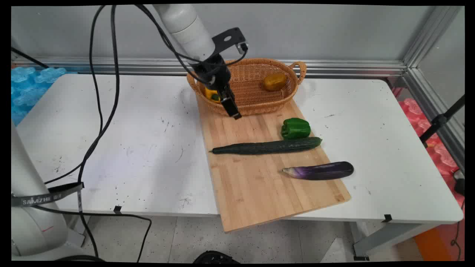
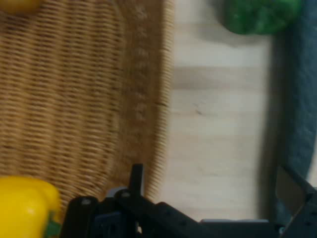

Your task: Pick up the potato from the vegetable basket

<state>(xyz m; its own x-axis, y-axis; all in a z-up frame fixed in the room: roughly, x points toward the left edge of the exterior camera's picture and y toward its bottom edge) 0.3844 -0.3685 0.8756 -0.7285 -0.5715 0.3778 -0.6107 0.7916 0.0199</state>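
Gripper [image 1: 233,111] hangs over the near rim of the wicker basket [image 1: 256,107], fingers spread apart and empty, with a yellow pepper [image 1: 212,94] lying just behind it inside the basket. A potato [image 1: 275,81] lies at the basket's far end. On the wooden board [image 1: 259,185] that carries the basket on the desk [image 1: 130,148] lie a green pepper [image 1: 295,128], a cucumber [image 1: 267,146] and an eggplant [image 1: 319,171]

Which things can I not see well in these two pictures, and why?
- Yellow pepper: main view, mostly hidden behind the tool and the basket wall; hand view, cut off by the bottom-left corner.
- Potato: hand view, only a sliver at the top edge.
- Cucumber: hand view, blurred at the right edge.
- Eggplant: absent from the hand view.
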